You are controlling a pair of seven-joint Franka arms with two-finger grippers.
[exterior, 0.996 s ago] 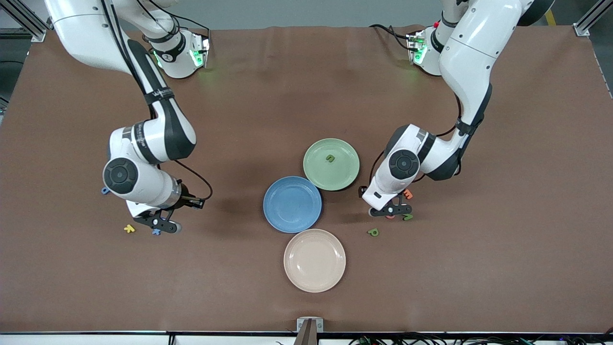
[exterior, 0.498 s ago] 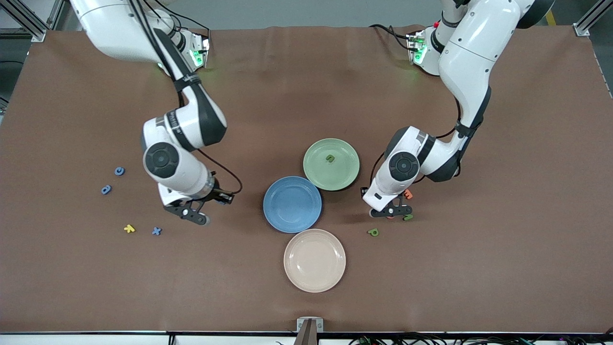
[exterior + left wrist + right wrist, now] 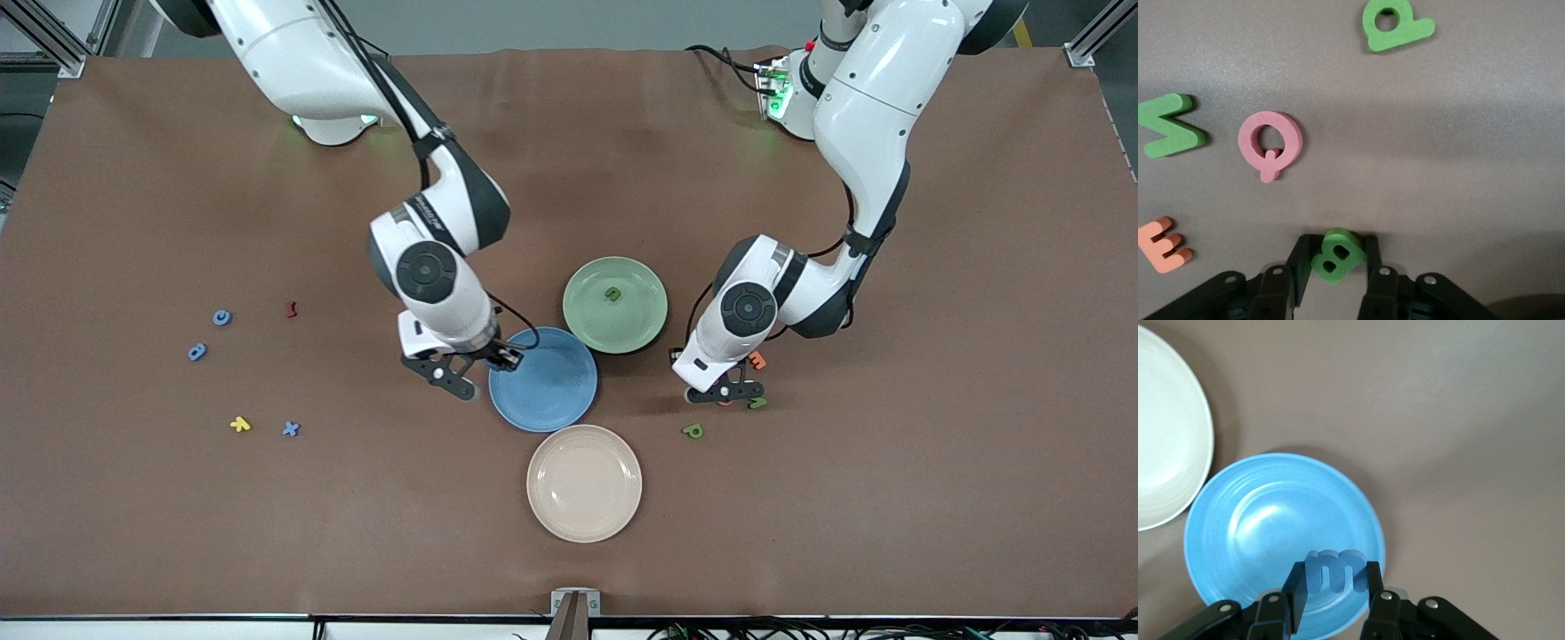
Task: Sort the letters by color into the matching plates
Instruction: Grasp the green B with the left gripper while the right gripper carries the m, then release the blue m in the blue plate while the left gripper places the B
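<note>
Now the right gripper (image 3: pixel 1335 590) hangs over the rim of the blue plate (image 3: pixel 556 391) on the side toward the right arm's end of the bench (image 3: pixel 569 551), its fingers (image 3: pixel 1297 587) clamped on a blue letter M (image 3: pixel 1336 570). That plate sits mid-bench with nothing lying in it. Touching it, farther from the front camera, is the green plate (image 3: pixel 636 324), which carries one green letter (image 3: pixel 612 292). Nearer to the front camera than the blue plate lies the cream plate (image 3: pixel 584 483), just beside it.

Toward the left arm's end from the blue plate, the left gripper (image 3: pixel 1335 267) is low over the bench, its fingers (image 3: pixel 1372 257) closed on a green letter B (image 3: pixel 1336 255). Around it lie a pink letter Q (image 3: pixel 1270 141), a green letter V (image 3: pixel 1170 127), an orange letter E (image 3: pixel 1163 245) and a green letter P (image 3: pixel 693 431).

Well apart from the blue plate, toward the right arm's end, are a blue letter X (image 3: pixel 291 429), a yellow letter (image 3: pixel 240 424), a red letter (image 3: pixel 291 309) and two more blue letters (image 3: pixel 197 352), (image 3: pixel 221 317).
</note>
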